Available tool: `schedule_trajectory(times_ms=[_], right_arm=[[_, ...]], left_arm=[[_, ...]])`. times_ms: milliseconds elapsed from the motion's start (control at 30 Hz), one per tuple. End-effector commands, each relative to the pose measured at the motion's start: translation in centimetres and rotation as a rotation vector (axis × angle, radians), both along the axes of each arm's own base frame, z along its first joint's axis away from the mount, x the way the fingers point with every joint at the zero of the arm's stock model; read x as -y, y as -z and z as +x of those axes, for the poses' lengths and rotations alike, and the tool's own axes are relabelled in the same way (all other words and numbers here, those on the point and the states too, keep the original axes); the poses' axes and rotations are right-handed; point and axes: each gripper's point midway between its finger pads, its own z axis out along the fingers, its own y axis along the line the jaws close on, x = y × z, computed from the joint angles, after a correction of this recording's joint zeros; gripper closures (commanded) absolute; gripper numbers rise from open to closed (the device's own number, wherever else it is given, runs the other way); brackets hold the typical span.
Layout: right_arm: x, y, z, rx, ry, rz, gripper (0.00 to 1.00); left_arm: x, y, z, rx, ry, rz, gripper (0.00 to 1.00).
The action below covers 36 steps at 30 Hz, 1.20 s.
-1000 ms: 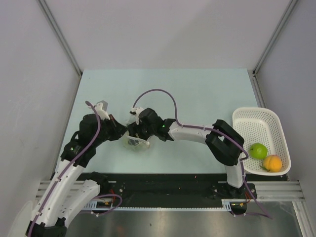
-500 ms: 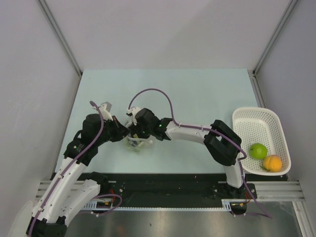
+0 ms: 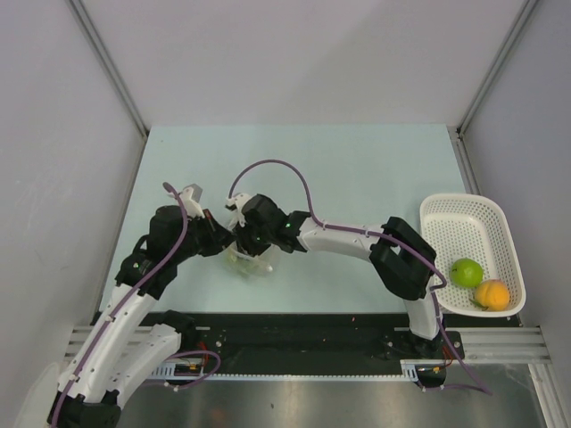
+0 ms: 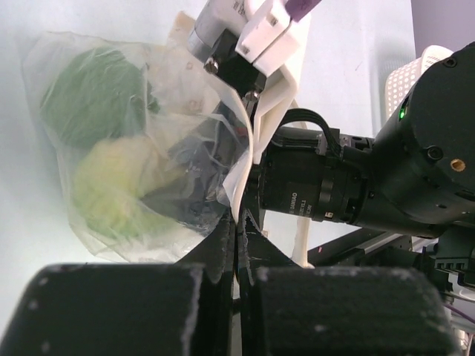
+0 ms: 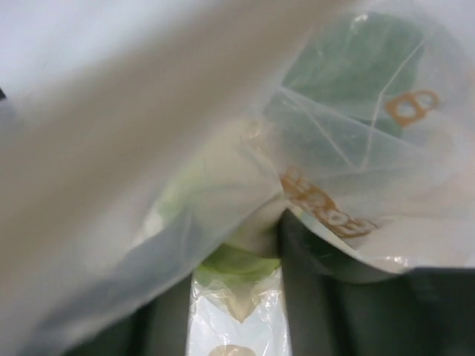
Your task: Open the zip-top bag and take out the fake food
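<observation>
Here, the zip-top bag (image 4: 111,148) sits on the pale bench (image 3: 357,169), left of centre and toward the near edge, caught between the two arms. Two pieces of the fake food show through its crinkled film: a dark green fruit (image 4: 93,96) on the far side from the pinched lip, and a light green fruit (image 4: 122,185) nearer the mouth.

The left gripper (image 4: 237,226) has its jaws together on the white lip of the bag. That hold appears meant to anchor the bag and pull one side of the mouth back. The right gripper (image 5: 234,256) reaches in through that mouth, with film draped all round its camera. Its jaws stand apart with the light green fruit at their tips; whether they bear on it cannot be told from these views.

By that reading the bag is open, and the step in hand is taking out the nearer fruit. Judging from the loose plastic folded between the fingers, the risk is that film gets pinched with the fruit and the bag is dragged along.

Well apart, at the right edge of the bench, a white mesh basket (image 3: 464,203) holds a lime fruit (image 3: 466,272) and an orange fruit (image 3: 492,294), touching each other. It is seemingly the place for what comes out.
</observation>
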Motion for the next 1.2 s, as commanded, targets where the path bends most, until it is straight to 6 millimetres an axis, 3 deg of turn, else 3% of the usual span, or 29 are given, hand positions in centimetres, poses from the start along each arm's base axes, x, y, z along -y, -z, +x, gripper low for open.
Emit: schedule_trajectory(times_ms=[0,133,300,467,500,600,733,867,933,1033,1167], right_arm=[[-1.5,-2.5,-0.2,0.016,-0.031,0.061,0.65],[-1.4,-3.6,0.7,0.064,-0.008,0.074,1.0],[-1.4,-7.9,0.8,0.18,-0.039,0.139,1.0],[0.6,-13.9,-1.2,0.319,-0.064,0.205,1.0],[1.1,-14.7,-0.6,0.368,-0.022,0.212,1.0],[2.7,-15.4,0.5,0.429,0.065,0.211,1.0],[4.2,-14.6,2.7,0.415,0.178,0.185,1.0],[4.6,-14.6,5.1,0.369,0.277,0.237,1.0],[4.7,-15.3,5.5,0.355,0.266,0.273,1.0],[4.1,-17.1,3.2,0.342,0.134,0.329,1.0],[3.4,-18.9,-2.7,0.288,-0.118,0.404,1.0]], left_arm=[[0.3,-0.6,0.3,0.02,0.01,-0.014,1.0],[-0.1,-0.3,0.4,0.003,-0.012,0.004,1.0],[-1.2,-0.5,1.1,-0.005,-0.087,0.042,1.0],[-2.3,-2.3,1.8,0.038,-0.141,0.07,1.0],[-2.4,-2.4,1.9,0.042,-0.144,0.075,1.0],[-2.7,-1.8,1.6,0.014,-0.151,0.1,1.0],[-2.0,-1.3,0.7,0.012,-0.095,0.073,1.0],[0.1,-1.8,-0.2,0.043,0.005,-0.024,1.0],[-0.6,-1.3,-0.6,0.009,-0.031,-0.01,1.0],[-2.3,-1.3,0.0,0.026,-0.101,0.069,1.0],[-1.9,-2.0,1.3,0.047,-0.099,0.066,1.0]])
